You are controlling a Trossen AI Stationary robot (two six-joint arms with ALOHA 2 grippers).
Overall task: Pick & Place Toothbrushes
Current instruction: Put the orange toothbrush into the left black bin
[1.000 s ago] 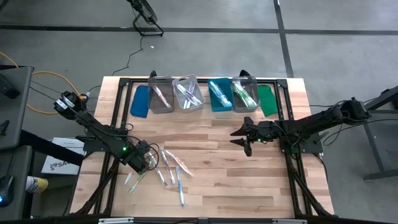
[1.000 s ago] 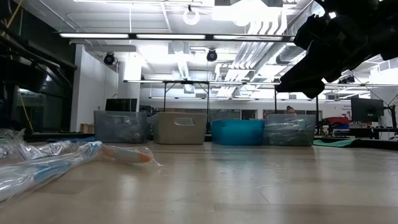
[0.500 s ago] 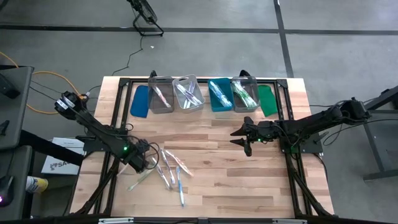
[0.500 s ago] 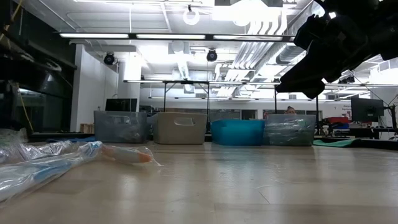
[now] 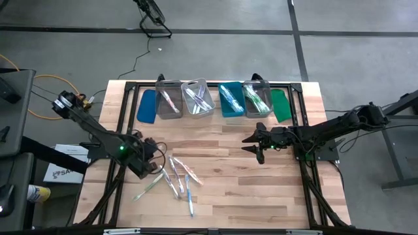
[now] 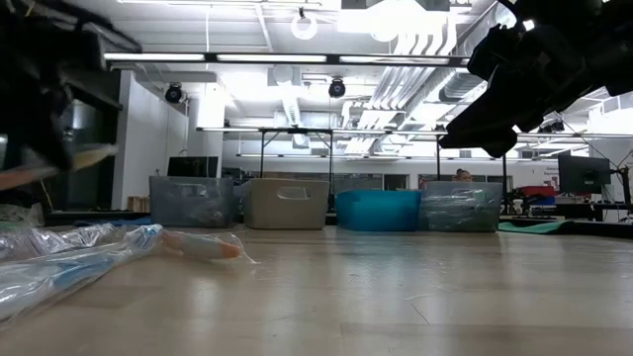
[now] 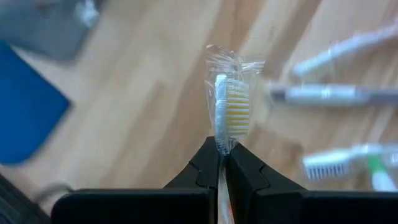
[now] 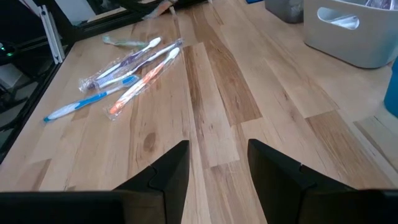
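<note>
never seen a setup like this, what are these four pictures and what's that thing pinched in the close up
It is a table robot with two dark arms. One camera looks straight down, one sits at table height, one rides on each wrist. The left gripper is shut on a wrapped toothbrush, pinched below its bristles. The right gripper waits open over mid-table. More toothbrushes lie loose on the wooden table; the bins along the far edge hold others.

Bare table (image 5: 228, 189) between arms

No text or label can be read
</note>
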